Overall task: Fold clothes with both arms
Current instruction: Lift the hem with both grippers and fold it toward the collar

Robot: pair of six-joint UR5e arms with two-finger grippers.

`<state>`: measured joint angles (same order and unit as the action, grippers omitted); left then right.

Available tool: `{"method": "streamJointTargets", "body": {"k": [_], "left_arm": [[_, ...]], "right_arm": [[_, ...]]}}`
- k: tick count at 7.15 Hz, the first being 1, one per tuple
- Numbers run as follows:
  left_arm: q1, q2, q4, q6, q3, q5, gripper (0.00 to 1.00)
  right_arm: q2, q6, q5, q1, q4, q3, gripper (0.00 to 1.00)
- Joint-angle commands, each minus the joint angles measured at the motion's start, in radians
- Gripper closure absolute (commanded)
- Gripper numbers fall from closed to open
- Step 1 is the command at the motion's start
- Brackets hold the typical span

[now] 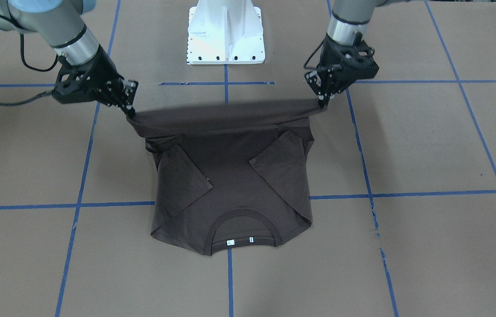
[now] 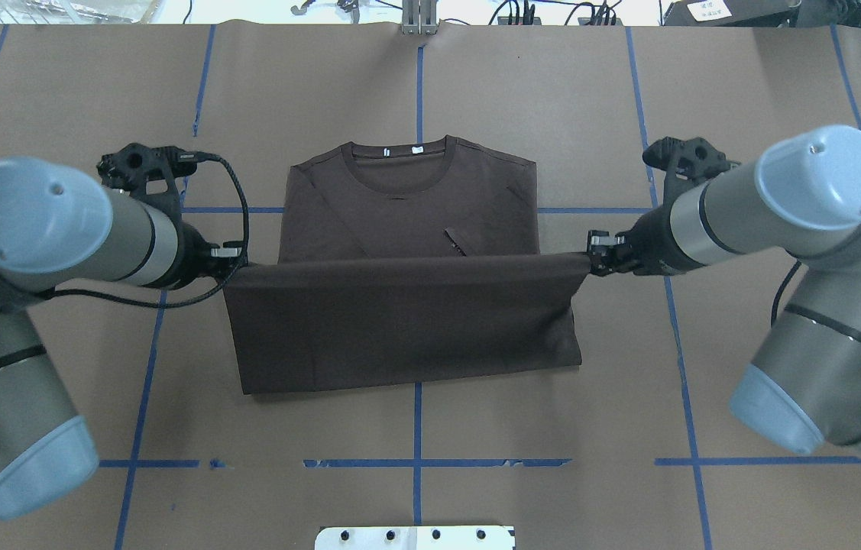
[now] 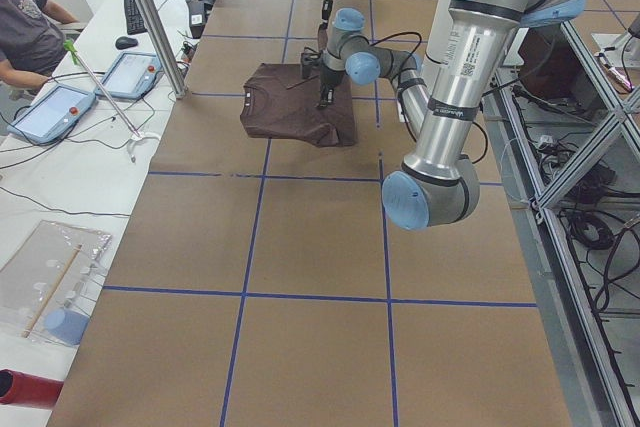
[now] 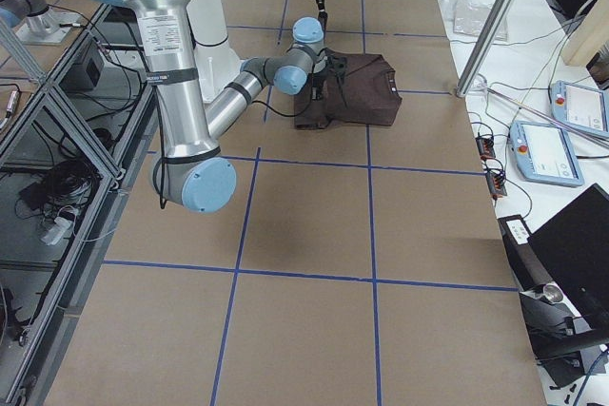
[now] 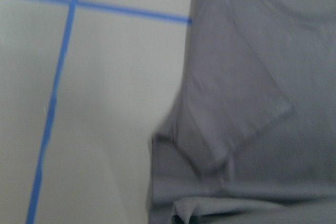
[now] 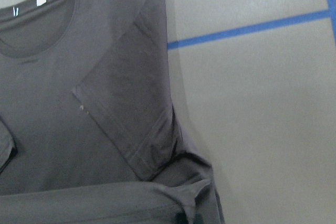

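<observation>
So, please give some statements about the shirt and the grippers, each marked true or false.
1. The left gripper and the right gripper each grip one corner of the T-shirt's hem. True.
2. The hem lies flat on the table. False: it is lifted and stretched between the grippers.
3. The sleeves spread outward. False: both are folded inward over the body.
4. The collar lies at the end far from the robot's base. True.
</observation>
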<state>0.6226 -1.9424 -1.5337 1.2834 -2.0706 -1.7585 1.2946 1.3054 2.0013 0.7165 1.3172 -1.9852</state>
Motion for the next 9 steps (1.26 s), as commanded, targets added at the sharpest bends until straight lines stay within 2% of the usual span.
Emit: {"method": "streamJointTargets", "body": {"k": [1, 3, 4, 6, 7, 8, 9], "left_arm": [[0.086, -0.064, -0.174, -0.027, 0.229, -0.003, 1.0], [0.143, -0.152, -0.288, -0.06, 0.433, 0.001, 1.0], [0.147, -0.164, -0.346, -0.073, 0.484, 0.002, 1.0], [0.146, -0.222, -0.413, -0.065, 0.6, 0.002, 1.0], [0.146, -0.23, -0.411, -0.062, 0.606, 0.004, 1.0], [0.144, -0.233, -0.413, -0.058, 0.606, 0.005, 0.82], [0.144, -0.239, -0.413, -0.061, 0.606, 0.005, 0.5]], "right_arm": [[-0.151, -0.02, -0.001, 0.088, -0.003, 0.214, 1.0], [-0.257, -0.025, -0.004, 0.126, -0.003, 0.36, 1.0], [-0.327, -0.023, -0.004, 0.126, -0.004, 0.452, 1.0], [-0.377, -0.023, -0.006, 0.124, -0.004, 0.512, 1.0], [-0.382, -0.025, -0.01, 0.124, -0.006, 0.519, 1.0], [-0.382, -0.025, -0.018, 0.123, -0.006, 0.52, 1.0], [-0.382, -0.023, -0.018, 0.12, -0.006, 0.52, 1.0]]}}
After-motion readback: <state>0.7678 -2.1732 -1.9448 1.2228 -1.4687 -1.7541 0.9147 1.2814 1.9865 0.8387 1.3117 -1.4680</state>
